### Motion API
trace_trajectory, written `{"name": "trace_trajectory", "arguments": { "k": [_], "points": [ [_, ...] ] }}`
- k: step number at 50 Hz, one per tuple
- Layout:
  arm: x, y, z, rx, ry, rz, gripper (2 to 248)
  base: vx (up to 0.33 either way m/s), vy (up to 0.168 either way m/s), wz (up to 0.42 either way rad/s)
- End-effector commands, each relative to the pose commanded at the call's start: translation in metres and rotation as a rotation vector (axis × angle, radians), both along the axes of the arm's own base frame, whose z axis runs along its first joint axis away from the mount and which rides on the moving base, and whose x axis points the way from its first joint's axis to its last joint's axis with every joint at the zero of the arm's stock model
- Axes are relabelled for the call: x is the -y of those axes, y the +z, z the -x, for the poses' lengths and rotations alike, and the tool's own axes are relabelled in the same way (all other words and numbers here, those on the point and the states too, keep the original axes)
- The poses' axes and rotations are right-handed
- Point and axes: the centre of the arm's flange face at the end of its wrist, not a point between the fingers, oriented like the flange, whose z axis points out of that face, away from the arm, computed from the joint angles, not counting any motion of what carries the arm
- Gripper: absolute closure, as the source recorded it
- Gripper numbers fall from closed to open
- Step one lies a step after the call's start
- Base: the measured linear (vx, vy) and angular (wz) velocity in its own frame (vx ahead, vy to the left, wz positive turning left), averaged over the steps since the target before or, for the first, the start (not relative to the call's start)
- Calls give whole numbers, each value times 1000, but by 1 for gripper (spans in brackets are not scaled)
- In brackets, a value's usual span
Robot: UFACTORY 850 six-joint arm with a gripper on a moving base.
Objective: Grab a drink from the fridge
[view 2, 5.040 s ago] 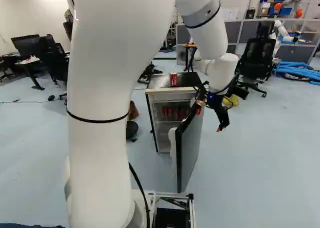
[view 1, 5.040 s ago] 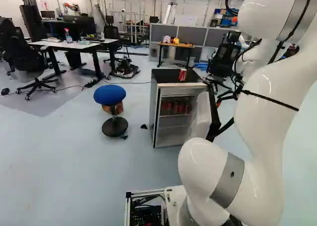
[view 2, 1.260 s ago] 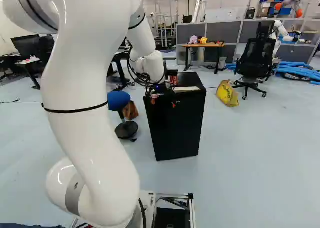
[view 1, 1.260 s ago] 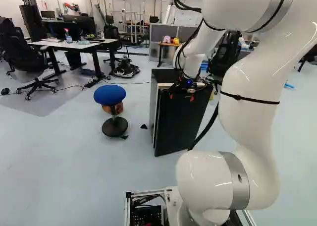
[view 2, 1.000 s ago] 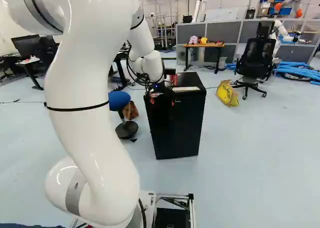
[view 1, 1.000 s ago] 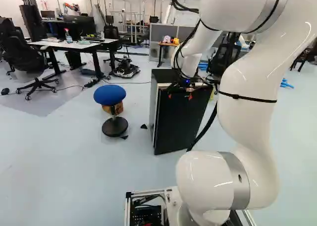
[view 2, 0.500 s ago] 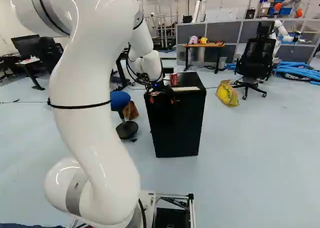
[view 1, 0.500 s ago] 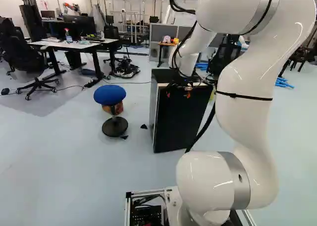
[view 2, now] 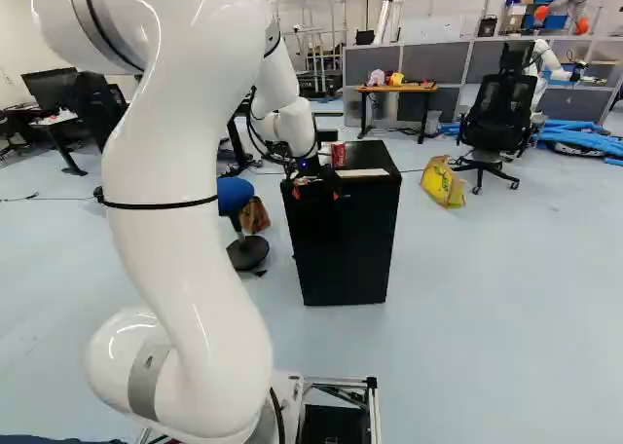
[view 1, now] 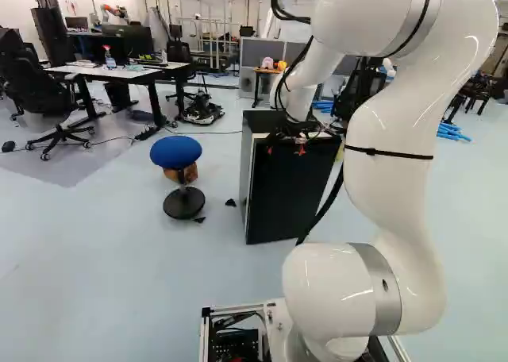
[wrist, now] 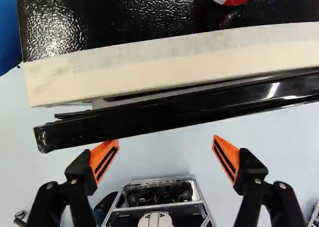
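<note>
Two fingers (wrist: pixel 103 160) of the gripper (wrist: pixel 165 139) are held wide apart, with nothing grasped between them. Just ahead of them lies the door (wrist: pixel 164 113) of the fridge (wrist: pixel 119 23), almost closed, with a narrow gap at its top. By the finger on the side of the blue stool (view 1: pixel 175 151), the door seems to be touched near its free end; the other fingertip is apart from it.

The drink, a red can (view 2: pixel 338 155), is seen standing on the fridge top, ahead of the gripper and beyond the door. Therefore the step in hand is judged to be the pushing shut of the door. It should be pressed slowly and evenly near the free end, because by a hard push the can could be shaken or the finger could slip over the edge. After closing, the gripper should be raised and moved forward, and the can should be taken from both sides, softly.

About labels: white marks on red are noticed on the can, and dark print on the yellow bag (view 2: pixel 443 183), across the fridge from the gripper. No wording is given here.
</note>
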Motion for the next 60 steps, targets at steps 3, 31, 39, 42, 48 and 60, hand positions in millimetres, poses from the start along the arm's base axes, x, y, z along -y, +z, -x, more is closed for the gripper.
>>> {"name": "trace_trajectory", "arguments": {
  "k": [3,31,39,42,48,60],
  "points": [
    [0,0,0,3,2,2,3,0,0,0],
    [2,1,-3,33,31,29,3,0,0,0],
    [2,2,-4,48,45,41,3,0,0,0],
    [2,2,-5,54,50,46,3,0,0,0],
    [3,2,-6,68,61,55,3,0,0,0],
    [3,3,-8,87,82,73,3,0,0,0]
  ]
}}
